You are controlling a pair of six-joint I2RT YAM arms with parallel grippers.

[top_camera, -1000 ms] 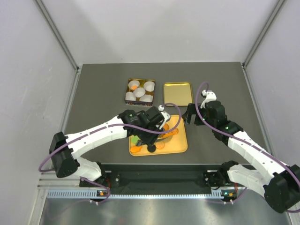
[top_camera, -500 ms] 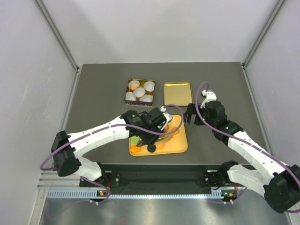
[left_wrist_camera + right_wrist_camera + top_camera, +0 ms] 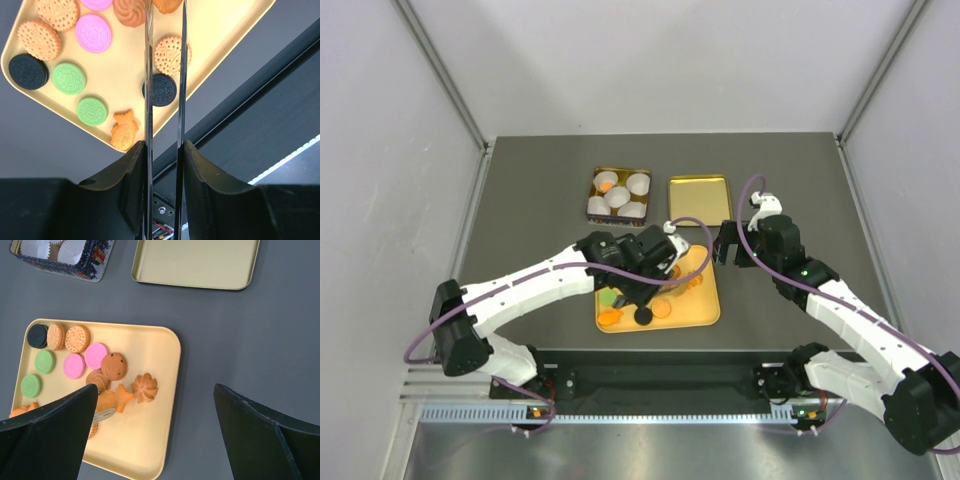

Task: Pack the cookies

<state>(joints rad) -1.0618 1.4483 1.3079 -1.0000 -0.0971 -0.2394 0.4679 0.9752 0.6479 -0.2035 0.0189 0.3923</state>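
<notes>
**Left fingers around an orange cookie, right fingers wide open**

On the top camera I see the yellow tray on the dark counter, in front of both arms. Most of the cookies lie on it. The left fingers are well above the middle of the tray. The right fingers hang above the counter, just beside the far right corner of the tray. Behind the tray stands a tin with white paper cups, and one cup holds a single cookie, orange. A gold lid lies to the right of the tin.

On the left wrist camera the two thin fingers stand only narrowly apart. Between their tips, at the top edge of the picture, is an orange cookie. I cannot tell if they already press on it. Below them on the tray lie a tan cookie and a black cookie. To the side are a pink cookie, a green cookie and a fish-shaped cookie, which is near the tray's edge.

On the right wrist camera the fingers are spread as wide as they go and hold nothing. Between them I see the tray with a flower-shaped cookie. Just left of it is the orange cookie, with a metal tip of the left fingers at it.
</notes>
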